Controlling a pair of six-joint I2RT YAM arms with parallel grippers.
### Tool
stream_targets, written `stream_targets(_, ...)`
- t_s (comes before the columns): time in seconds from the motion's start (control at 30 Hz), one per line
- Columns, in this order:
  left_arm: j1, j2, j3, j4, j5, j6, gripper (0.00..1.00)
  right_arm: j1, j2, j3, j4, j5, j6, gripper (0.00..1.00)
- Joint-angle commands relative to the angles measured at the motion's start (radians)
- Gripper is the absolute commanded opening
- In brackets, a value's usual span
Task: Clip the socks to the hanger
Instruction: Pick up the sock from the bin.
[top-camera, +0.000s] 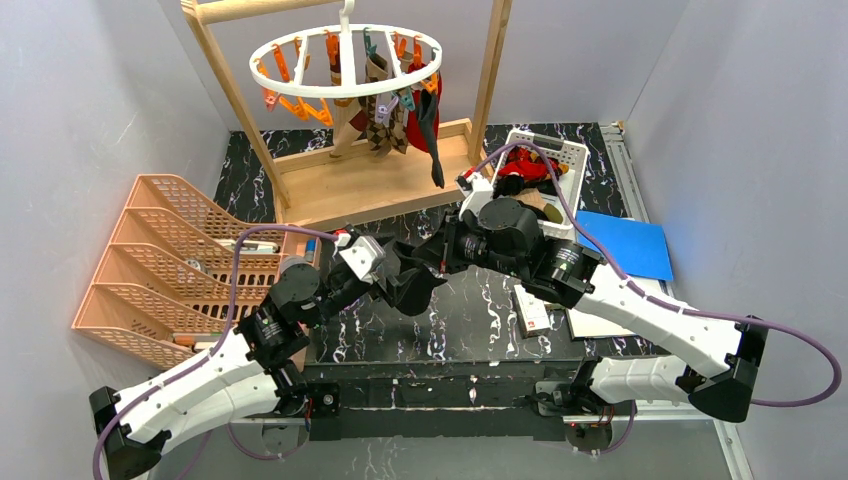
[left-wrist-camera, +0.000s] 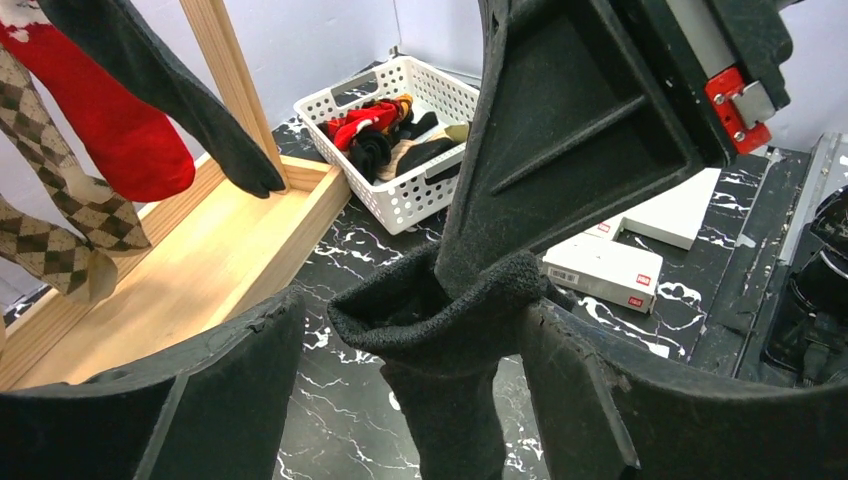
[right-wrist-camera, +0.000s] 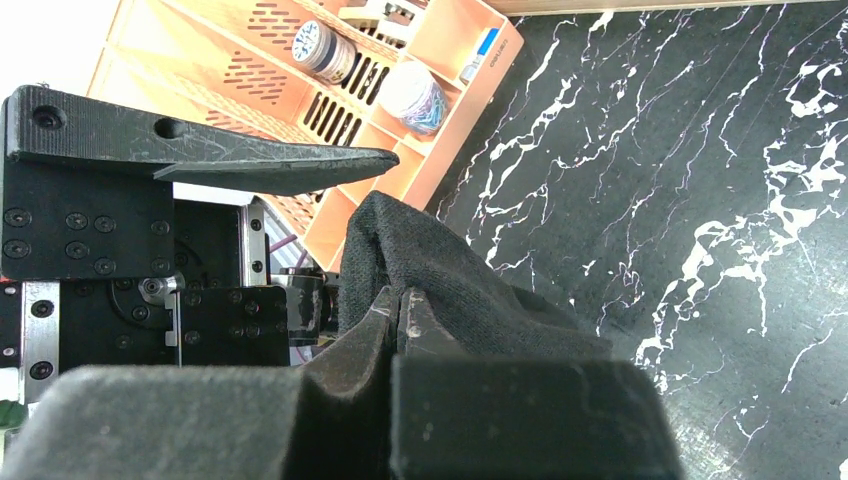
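A black sock (left-wrist-camera: 445, 400) hangs above the marbled table with its open cuff upward. My right gripper (right-wrist-camera: 400, 298) is shut on the sock's edge (right-wrist-camera: 440, 270). My left gripper (left-wrist-camera: 412, 305) is open, with one finger on each side of the cuff. In the top view the two grippers, left (top-camera: 392, 278) and right (top-camera: 430, 262), meet over the middle of the table. The hanger (top-camera: 345, 88), a white ring with orange and teal clips, hangs at the back. Argyle socks (top-camera: 385, 120), a red sock (left-wrist-camera: 125, 135) and a black sock (top-camera: 430, 125) hang from it.
A wooden frame (top-camera: 370, 185) holds the hanger. A white lattice basket (top-camera: 577, 160) with more socks stands at the back right. A blue sheet (top-camera: 625, 245) and white boxes (left-wrist-camera: 600, 270) lie right of centre. An orange tiered rack (top-camera: 170, 260) stands on the left.
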Motion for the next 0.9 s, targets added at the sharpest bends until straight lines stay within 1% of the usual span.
stream_targets(0.0, -0.003, -0.025, 0.035, -0.015, 0.015, 0.019, 0.75, -0.002, -0.011, 0.05, 0.045, -0.03, -0.049, 0.01)
stream_targets(0.23, -0.003, -0.057, 0.02, -0.053, 0.015, 0.008, 0.75, -0.002, -0.052, 0.022, 0.059, 0.0, -0.089, 0.01)
stream_targets(0.4, -0.003, -0.098, -0.003, -0.053, -0.015, -0.026, 0.82, -0.002, -0.097, -0.009, 0.094, -0.003, -0.139, 0.01)
stream_targets(0.5, -0.003, -0.111, -0.01, -0.048, 0.016, -0.043, 0.84, -0.001, -0.116, -0.022, 0.112, -0.011, -0.169, 0.01)
stream_targets(0.7, -0.003, -0.09, 0.016, -0.048, 0.144, -0.068, 0.84, -0.002, -0.127, -0.019, 0.121, -0.045, -0.227, 0.01)
stream_targets(0.87, -0.003, -0.059, 0.048, -0.045, 0.155, -0.058, 0.83, -0.002, -0.129, -0.016, 0.113, -0.075, -0.251, 0.01)
